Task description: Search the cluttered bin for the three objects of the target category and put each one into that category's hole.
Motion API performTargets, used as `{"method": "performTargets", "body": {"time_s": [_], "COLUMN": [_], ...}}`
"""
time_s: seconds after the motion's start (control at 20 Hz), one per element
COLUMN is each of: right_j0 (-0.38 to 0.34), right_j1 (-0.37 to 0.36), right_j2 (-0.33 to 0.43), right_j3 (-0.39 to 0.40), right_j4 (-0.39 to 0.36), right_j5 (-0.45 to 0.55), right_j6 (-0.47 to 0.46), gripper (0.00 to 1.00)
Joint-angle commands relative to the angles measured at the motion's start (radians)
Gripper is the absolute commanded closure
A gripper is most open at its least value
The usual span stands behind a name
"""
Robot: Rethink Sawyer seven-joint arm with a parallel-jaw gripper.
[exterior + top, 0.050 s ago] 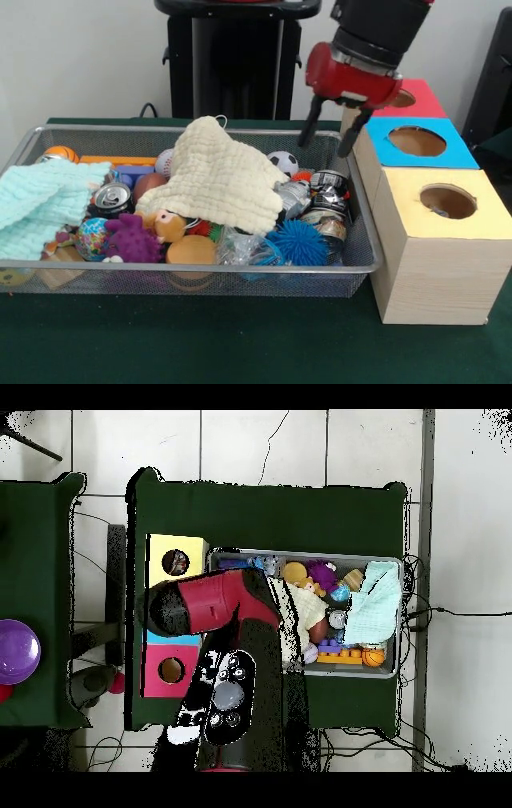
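Observation:
My gripper [325,147] hangs open and empty over the right end of the wire bin [192,276], just left of the blue box [418,144]. Below it lie crushed cans [326,186] and a small soccer ball [282,162]. A cream cloth [224,180] covers the bin's middle and a mint cloth [44,200] drapes over its left end. Another can [112,196], a blue spiky ball [302,242] and a purple spiky toy [132,238] lie among the clutter. In the overhead view the arm [215,604] and gripper hide most of the blue box.
Three wooden boxes with round holes stand right of the bin: red [416,98] at the back, blue in the middle, yellow [448,202] at the front. Overhead, the yellow box [177,562] and red box [170,669] flank the arm beside the bin [395,564].

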Motion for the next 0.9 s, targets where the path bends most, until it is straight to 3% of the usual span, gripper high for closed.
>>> {"method": "performTargets", "body": {"time_s": [0.05, 0.35, 0.65, 0.9], "right_j0": [-0.107, -0.226, -0.326, -0.406], "right_j1": [0.058, 0.036, -0.01, 0.007], "right_j2": [0.048, 0.14, 0.171, 0.218], "right_j3": [-0.067, -0.059, -0.064, -0.102], "right_j4": [-0.177, -0.246, -0.327, -0.388], "right_j5": [-0.057, -0.054, -0.023, -0.003], "right_j6": [-0.188, -0.292, -0.375, -0.43], "gripper": [0.0, 0.0, 0.0, 0.0]}}
